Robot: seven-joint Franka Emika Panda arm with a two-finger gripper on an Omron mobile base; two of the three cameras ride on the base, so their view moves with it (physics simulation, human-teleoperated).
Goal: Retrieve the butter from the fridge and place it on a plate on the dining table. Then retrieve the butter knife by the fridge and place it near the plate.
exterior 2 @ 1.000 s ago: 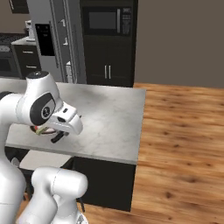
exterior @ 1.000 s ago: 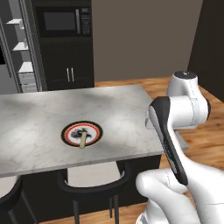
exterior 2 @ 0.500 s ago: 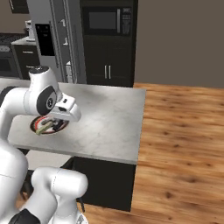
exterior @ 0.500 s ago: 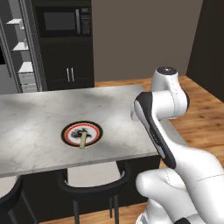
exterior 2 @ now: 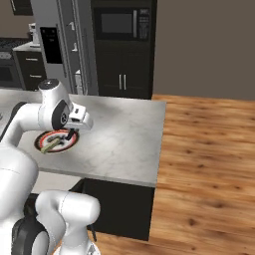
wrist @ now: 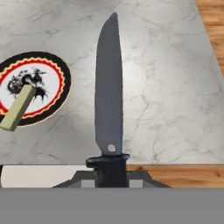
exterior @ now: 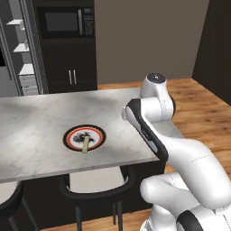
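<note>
I've got the butter knife [wrist: 109,100] pinched by its handle in my gripper [wrist: 109,173], blade out over the dining table [wrist: 166,87], beside the plate [wrist: 57,70] with the butter [wrist: 17,108]. Stiff, light, probably slick, so the handle is the right hold.

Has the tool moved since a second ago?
Yes. In the right base view the tool, shut on the slim dark butter knife, moved forward, away from the camera, and is now beside the round red-rimmed plate.

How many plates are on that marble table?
1. The plate lies on the dining table near its front edge, with the butter resting on it. The arm may hide other spots.
</note>
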